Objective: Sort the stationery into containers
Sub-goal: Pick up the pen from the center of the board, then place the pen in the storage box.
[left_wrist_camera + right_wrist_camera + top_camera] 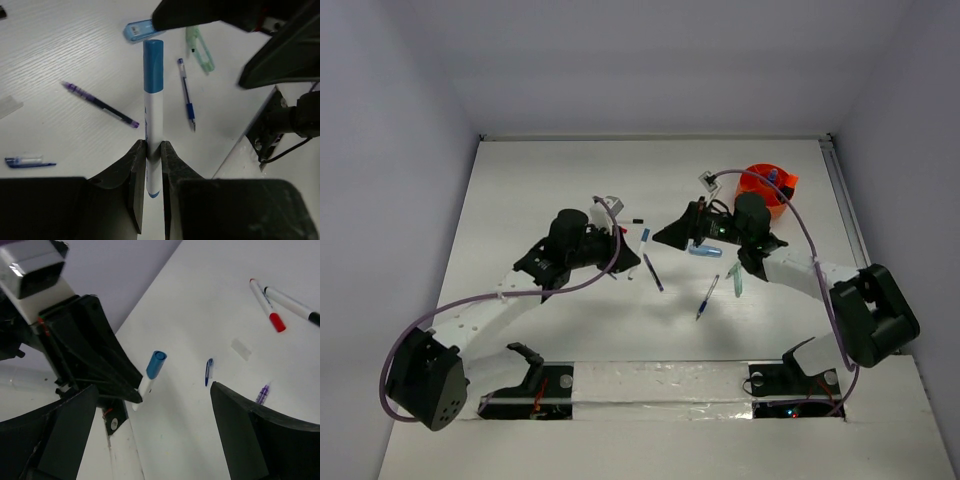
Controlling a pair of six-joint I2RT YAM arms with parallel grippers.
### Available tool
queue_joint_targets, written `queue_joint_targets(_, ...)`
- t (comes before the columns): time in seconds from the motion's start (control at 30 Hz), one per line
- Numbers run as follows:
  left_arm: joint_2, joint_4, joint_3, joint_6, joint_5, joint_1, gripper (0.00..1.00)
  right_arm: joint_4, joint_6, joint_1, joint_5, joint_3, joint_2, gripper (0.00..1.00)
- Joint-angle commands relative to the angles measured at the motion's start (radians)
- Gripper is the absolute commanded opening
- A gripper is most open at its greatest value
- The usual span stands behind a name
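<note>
Over mid-table, the left gripper [152, 151] pinches a blue-capped marker [153, 97], facing the right gripper [155, 426], spread wide. Seemingly a handover: right must grasp it, then reach the cup [756, 182].

Table top [60, 60] is reading as matt with faint grain. Blue-capped marker [153, 95] is showing smooth, glossy plastic. Fingers [136, 175] of left gripper [153, 150] are looking matt plastic.

Bright even overhead light, soft faint shadows, sharp top view, near gripper [153, 150] parts blurred
</note>
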Motion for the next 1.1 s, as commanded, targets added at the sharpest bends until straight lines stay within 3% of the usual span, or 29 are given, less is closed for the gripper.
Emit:
queue_joint_targets(0.0,0.003,0.165,0.002,-0.061,0.037,-0.034,0.0,0.04,-0.02,0.041,-0.017,0.052,0.04,1.0)
queue_joint_targets(0.2,0.021,0.261,-0.018,-0.095,0.018,-0.066,0.0,0.009,-0.044,0.072,0.007,0.08,0.086,0.96)
queue_joint_targets(0.3,0.04,0.291,-0.015,-0.098,0.022,-0.089,0.0,0.017,-0.036,0.081,0.004,0.088,0.111,0.89)
queue_joint_targets(0.4,0.055,0.3,-0.011,-0.095,0.011,-0.1,0.0,0.05,-0.018,0.09,-0.006,0.086,0.131,0.67)
queue_joint_targets(0.5,0.069,0.303,-0.008,-0.093,0.011,-0.109,0.0,0.07,-0.012,0.091,-0.002,0.078,0.134,0.61)
queue_joint_targets(0.6,0.072,0.314,-0.017,-0.093,0.005,-0.109,0.0,0.061,-0.025,0.091,0.024,0.071,0.125,0.42)
queue_joint_targets(0.63,0.072,0.318,-0.02,-0.095,0.0,-0.109,0.0,0.056,-0.025,0.091,0.035,0.069,0.122,0.32)
queue_joint_targets(0.77,0.074,0.326,-0.029,-0.099,-0.003,-0.118,0.0,0.047,-0.038,0.091,0.073,0.057,0.106,0.09)
queue_joint_targets(0.9,0.064,0.321,-0.046,-0.101,-0.003,-0.127,0.3,-0.006,-0.093,0.091,0.17,0.04,0.054,0.03)
queue_joint_targets(0.97,0.043,0.333,-0.064,-0.102,-0.017,-0.136,0.55,-0.067,-0.142,0.091,0.283,0.032,0.008,0.0)
queue_joint_targets(1.07,-0.003,0.35,-0.096,-0.109,-0.066,-0.149,0.63,-0.173,-0.186,0.091,0.491,0.031,-0.048,0.0)
